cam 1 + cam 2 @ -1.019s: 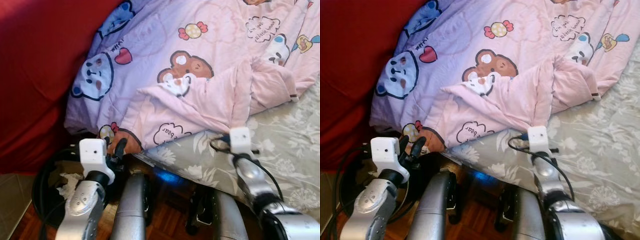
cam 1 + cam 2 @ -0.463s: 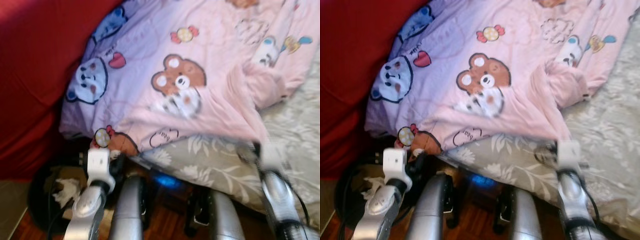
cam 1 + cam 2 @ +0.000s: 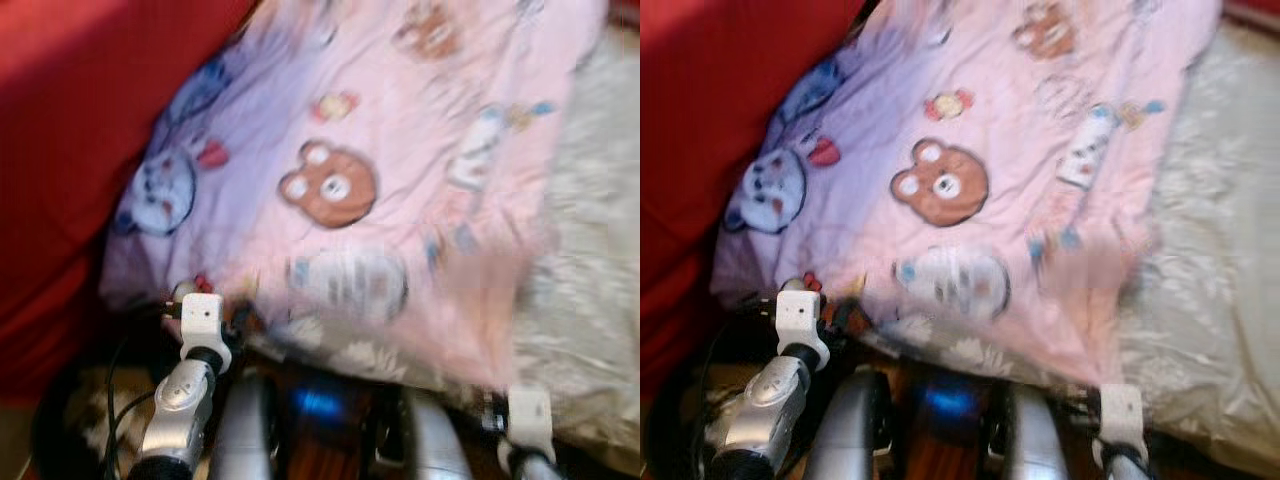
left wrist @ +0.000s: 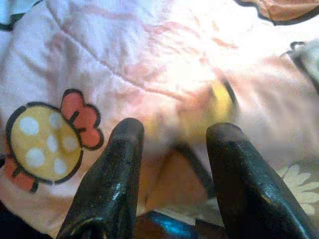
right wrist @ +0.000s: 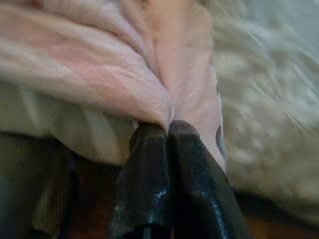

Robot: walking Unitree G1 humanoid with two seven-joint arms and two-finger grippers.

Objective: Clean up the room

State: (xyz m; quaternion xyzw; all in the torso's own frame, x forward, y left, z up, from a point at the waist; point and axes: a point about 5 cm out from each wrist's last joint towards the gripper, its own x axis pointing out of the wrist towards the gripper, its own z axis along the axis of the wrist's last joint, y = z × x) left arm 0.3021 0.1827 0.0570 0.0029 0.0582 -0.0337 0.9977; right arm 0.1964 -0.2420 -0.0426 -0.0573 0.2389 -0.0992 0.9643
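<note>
A soft, matt quilted cloth blanket (image 3: 400, 180), printed with cartoon bears, fills the centre of the frame above a matt floral sheet (image 3: 1200, 300) at right. At left hangs plain red cloth (image 3: 60, 150). The fingers (image 4: 109, 189) are glossy black plastic; the arm (image 3: 180, 395) at lower left is shiny silver metal.

The blanket (image 3: 400, 190) is pink, shading to lilac on the robot's left, and printed with cartoon bears and candies. It lies spread over the bed, its near edge overhanging a grey floral sheet (image 3: 1200, 290).
</note>
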